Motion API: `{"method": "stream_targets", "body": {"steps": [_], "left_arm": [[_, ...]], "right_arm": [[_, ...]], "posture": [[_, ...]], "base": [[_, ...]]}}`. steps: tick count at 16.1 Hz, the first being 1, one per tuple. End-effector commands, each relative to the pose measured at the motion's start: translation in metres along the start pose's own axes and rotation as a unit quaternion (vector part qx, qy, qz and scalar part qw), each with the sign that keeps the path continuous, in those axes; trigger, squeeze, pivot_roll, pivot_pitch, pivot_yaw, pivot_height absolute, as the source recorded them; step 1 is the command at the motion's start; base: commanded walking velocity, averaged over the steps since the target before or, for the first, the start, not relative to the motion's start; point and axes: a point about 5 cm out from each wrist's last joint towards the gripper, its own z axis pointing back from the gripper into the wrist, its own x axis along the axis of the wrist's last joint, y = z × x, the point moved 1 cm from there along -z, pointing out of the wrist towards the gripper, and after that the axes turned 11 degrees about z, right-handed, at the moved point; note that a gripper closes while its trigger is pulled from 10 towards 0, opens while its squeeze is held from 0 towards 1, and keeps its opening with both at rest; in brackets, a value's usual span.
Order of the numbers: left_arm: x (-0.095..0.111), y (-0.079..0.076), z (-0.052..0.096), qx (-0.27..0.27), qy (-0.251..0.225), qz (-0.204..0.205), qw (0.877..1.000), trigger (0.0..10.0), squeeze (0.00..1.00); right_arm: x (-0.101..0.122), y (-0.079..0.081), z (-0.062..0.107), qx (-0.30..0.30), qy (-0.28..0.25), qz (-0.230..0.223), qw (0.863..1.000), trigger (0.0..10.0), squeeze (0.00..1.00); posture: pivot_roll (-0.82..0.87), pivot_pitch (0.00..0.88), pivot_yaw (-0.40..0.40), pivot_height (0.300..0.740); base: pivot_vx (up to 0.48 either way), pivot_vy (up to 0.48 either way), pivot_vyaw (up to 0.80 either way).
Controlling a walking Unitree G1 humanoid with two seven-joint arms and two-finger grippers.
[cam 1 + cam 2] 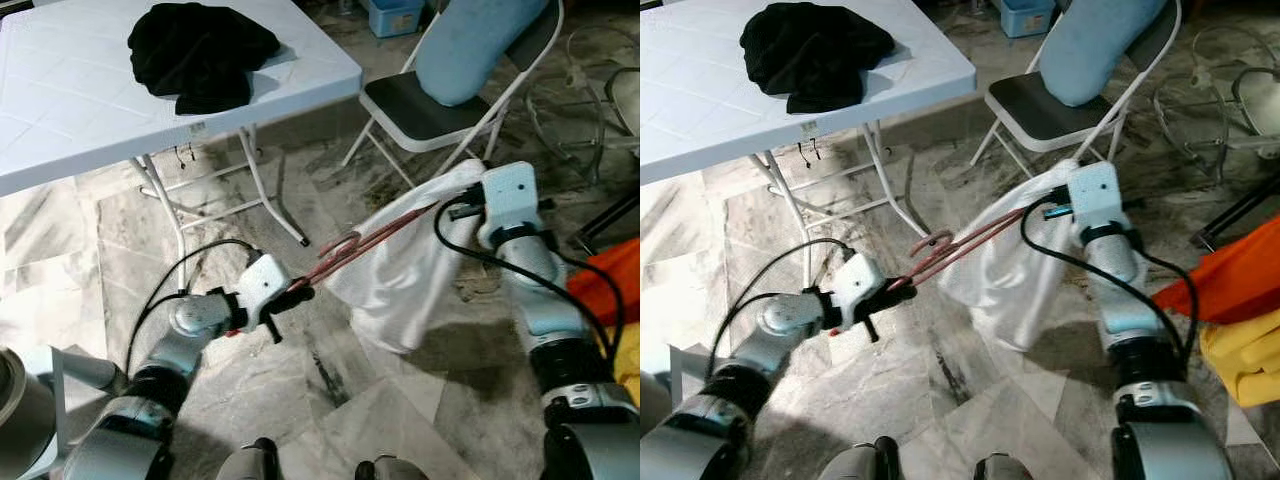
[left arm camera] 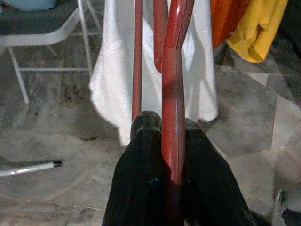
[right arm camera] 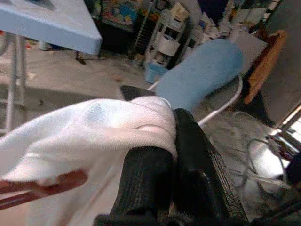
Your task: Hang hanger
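Both claws were clamped, the left gripper (image 1: 293, 292) on the red hanger (image 1: 362, 243), the right gripper (image 1: 468, 188) on its white garment (image 1: 400, 280), midair above the floor, so I'd guess it needed carrying to a rail next.

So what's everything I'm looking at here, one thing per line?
hanger: one, reddish, held level between the two pincers, hook in the middle
cloth: one, white, held up behind the hanger, hanging down above the floor
table: one, white, folding, to the robot's upper left
dark garment: one, black, bunched on the table
chair: one, white frame with dark seat, ahead
cushion: one, light blue, leaning on the chair
orange and yellow cloths: at the robot's right edge
floor: grey marbled tiles
left pincer: black fingers shut on the hanger's end
right pincer: shut on the cloth
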Motion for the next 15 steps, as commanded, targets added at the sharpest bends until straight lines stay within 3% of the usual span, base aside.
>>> {"method": "stream_targets", "body": {"steps": [1,4,5,8,11,13,14,15], "left_arm": [[0.002,-0.003,0.004,-0.011,-0.008,-0.011,1.0,0.0,0.0],[-0.001,-0.011,0.014,-0.045,-0.013,-0.021,0.999,0.0,0.0],[-0.003,-0.018,0.017,-0.067,-0.025,-0.005,0.997,0.0,0.0],[-0.011,-0.034,0.021,-0.117,-0.017,0.02,0.993,0.0,0.0],[-0.017,-0.038,0.023,-0.133,-0.001,0.027,0.991,0.0,0.0],[-0.017,-0.019,0.025,-0.031,-0.027,0.046,0.998,0.0,0.0],[-0.013,-0.009,0.026,0.027,-0.056,0.064,0.996,0.0,0.0],[-0.012,0.001,0.026,0.101,-0.092,0.113,0.984,0.0,0.0]], "right_arm": [[0.005,-0.007,-0.005,-0.012,-0.001,0.012,1.0,0.0,0.0],[-0.006,-0.013,-0.005,-0.035,0.028,0.034,0.998,0.0,0.0],[-0.011,-0.017,-0.004,-0.053,0.043,0.038,0.997,0.0,0.0],[-0.027,-0.019,0.001,-0.074,0.086,0.007,0.994,0.0,0.0],[-0.041,-0.027,0.007,-0.1,0.117,-0.015,0.988,0.0,0.0],[-0.065,-0.029,0.021,-0.111,0.17,-0.032,0.979,0.0,0.0],[-0.075,-0.026,0.028,-0.11,0.191,-0.058,0.974,0.0,0.0],[-0.079,-0.025,0.034,-0.122,0.191,-0.089,0.97,0.0,0.0]], "posture": [[-0.09,0.15,0.026,0.74],[-0.08,0.149,0.018,0.74],[-0.08,0.148,0.015,0.74],[-0.09,0.151,0.01,0.74],[-0.09,0.153,0.011,0.74],[-0.09,0.152,0.014,0.74],[-0.09,0.152,0.014,0.74],[-0.09,0.151,0.014,0.74]], "base": [[0.0,0.0,0.0],[0.0,0.0,0.0],[0.0,0.0,0.0],[0.0,0.0,0.0],[0.0,0.0,0.0],[0.0,0.0,0.0],[0.0,0.0,0.0],[0.0,0.0,0.0]]}}
